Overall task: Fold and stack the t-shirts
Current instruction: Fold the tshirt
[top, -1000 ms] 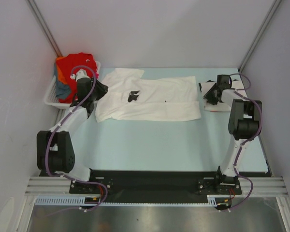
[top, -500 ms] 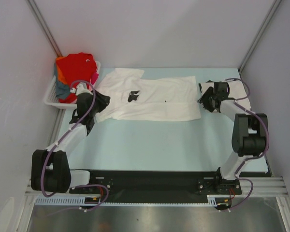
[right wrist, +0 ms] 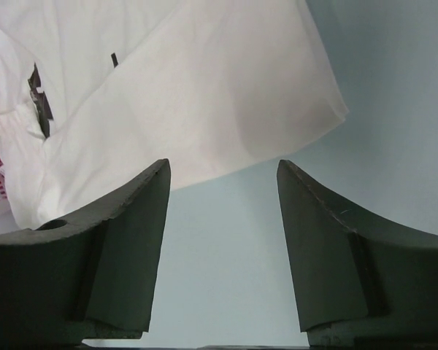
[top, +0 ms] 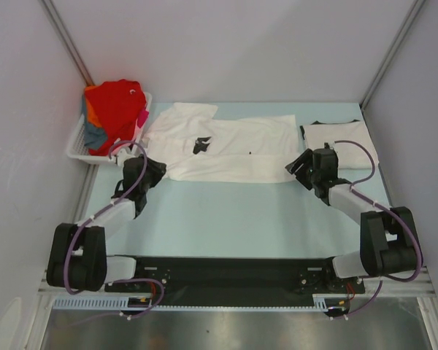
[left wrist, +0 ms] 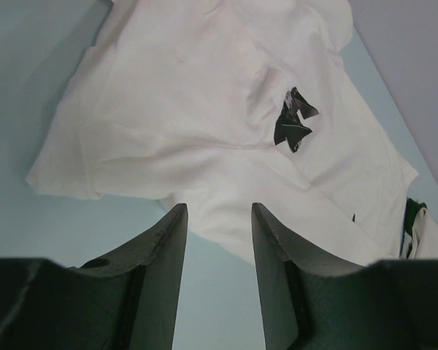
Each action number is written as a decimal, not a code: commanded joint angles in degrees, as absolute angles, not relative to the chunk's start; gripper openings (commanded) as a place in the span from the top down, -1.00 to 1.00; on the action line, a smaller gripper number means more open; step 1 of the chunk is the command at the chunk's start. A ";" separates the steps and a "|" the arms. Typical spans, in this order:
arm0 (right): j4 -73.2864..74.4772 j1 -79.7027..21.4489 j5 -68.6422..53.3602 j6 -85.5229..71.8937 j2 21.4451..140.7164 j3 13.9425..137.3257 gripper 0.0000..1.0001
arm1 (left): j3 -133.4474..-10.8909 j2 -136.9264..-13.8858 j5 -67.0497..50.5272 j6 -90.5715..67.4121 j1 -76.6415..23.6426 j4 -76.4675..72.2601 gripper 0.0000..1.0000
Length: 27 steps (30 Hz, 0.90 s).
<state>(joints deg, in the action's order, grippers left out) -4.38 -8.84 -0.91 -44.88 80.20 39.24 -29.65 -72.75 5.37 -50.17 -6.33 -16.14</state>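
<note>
A white t-shirt (top: 237, 149) with a small black chest print (top: 201, 145) lies spread flat across the back of the table. My left gripper (top: 155, 170) is low at its near-left edge, open and empty. In the left wrist view the t-shirt (left wrist: 197, 109) and its hem lie just past my fingertips (left wrist: 175, 219). My right gripper (top: 300, 166) is at the near-right corner, open wide with only bare table between its jaws. The t-shirt corner (right wrist: 306, 109) lies just beyond them. A folded off-white t-shirt (top: 343, 137) rests at the back right.
A white slatted basket (top: 77, 144) at the back left holds a heap of red (top: 115, 102), orange and blue-grey tees. Grey walls close in on both sides. The pale blue table (top: 233, 219) runs to the black base rail at the front.
Both arms drew back toward the near side. The right gripper left the folded t-shirt, opened wider and came to the spread shirt's right corner. The left moved from the basket to the shirt's left edge.
</note>
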 commanded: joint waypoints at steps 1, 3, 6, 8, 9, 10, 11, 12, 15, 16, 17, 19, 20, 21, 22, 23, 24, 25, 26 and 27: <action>-10.81 -9.58 3.25 -50.18 80.15 37.71 -0.27 | -29.62 -75.67 9.40 -53.52 -6.59 -20.91 0.09; -12.56 -9.58 3.69 -51.58 81.64 36.92 -0.24 | -29.79 -76.99 10.10 -54.57 -6.59 -21.62 0.09; -15.28 -9.67 3.26 -53.87 84.19 35.34 -0.16 | -29.97 -79.36 10.55 -55.98 -6.59 -22.06 0.10; -17.13 -9.67 2.90 -55.27 85.69 34.54 -0.12 | -30.23 -80.94 10.89 -56.42 -6.59 -22.50 0.09; -17.92 -9.67 2.38 -55.63 86.48 34.37 -0.11 | -30.32 -81.30 11.33 -56.77 -6.59 -22.41 0.09; -18.54 -9.67 2.20 -55.98 88.05 34.19 -0.10 | -30.50 -81.82 11.69 -56.95 -6.59 -22.24 0.10; -19.68 -9.75 2.02 -56.16 88.76 34.10 -0.10 | -30.67 -82.00 12.56 -57.04 -6.59 -21.63 0.09; -20.21 -9.67 2.02 -56.34 89.47 34.10 -0.09 | -30.67 -82.18 12.92 -57.13 -6.59 -21.36 0.09; -22.50 -9.58 3.59 -55.99 92.10 34.28 -0.08 | -30.76 -82.44 14.15 -56.87 -6.59 -21.01 0.10; -22.50 -9.49 4.30 -55.90 92.54 34.45 -0.08 | -31.20 -82.62 14.50 -56.69 -6.59 -20.74 0.10; -22.24 -9.23 4.74 -55.81 93.42 34.71 -0.07 | -31.64 -82.79 14.85 -55.91 -6.59 -19.52 0.10; -22.32 -8.36 5.62 -55.29 93.60 34.54 -0.05 | -33.47 -83.49 16.08 -55.20 -6.50 -17.33 0.10; -22.67 -8.09 6.32 -55.28 93.52 34.19 -0.03 | -34.01 -83.76 16.43 -54.59 -6.50 -15.40 0.10; -23.02 -7.74 7.37 -55.28 93.34 33.41 0.02 | -34.62 -84.54 16.87 -54.41 -6.42 -14.68 0.11; -23.38 -6.78 7.64 -54.85 93.17 32.88 0.03 | -35.32 -84.99 16.53 -54.23 -6.33 -14.50 0.11; -24.51 -6.33 7.91 -54.58 92.99 32.44 0.05 | -35.77 -85.51 15.74 -53.88 -5.63 -14.07 0.11; -24.96 -5.98 7.91 -54.32 92.90 31.82 0.07 | -36.29 -86.30 15.12 -53.79 -5.28 -13.54 0.13; -25.48 -5.54 7.91 -53.53 92.99 31.73 0.17 | -36.91 -86.57 14.51 -53.70 -5.01 -13.19 0.13; -25.66 -5.28 8.00 -53.26 93.08 31.73 0.21 | -37.00 -86.83 14.50 -53.44 -4.75 -13.10 0.14; -25.66 -5.01 8.00 -53.09 93.51 31.73 0.28 | -37.09 -87.01 14.59 -53.44 -4.75 -13.10 0.14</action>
<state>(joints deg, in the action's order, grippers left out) -23.92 -6.00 4.54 -54.98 92.47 32.53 -34.87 -86.35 14.39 -54.92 -5.56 -14.48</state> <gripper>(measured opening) 0.387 0.436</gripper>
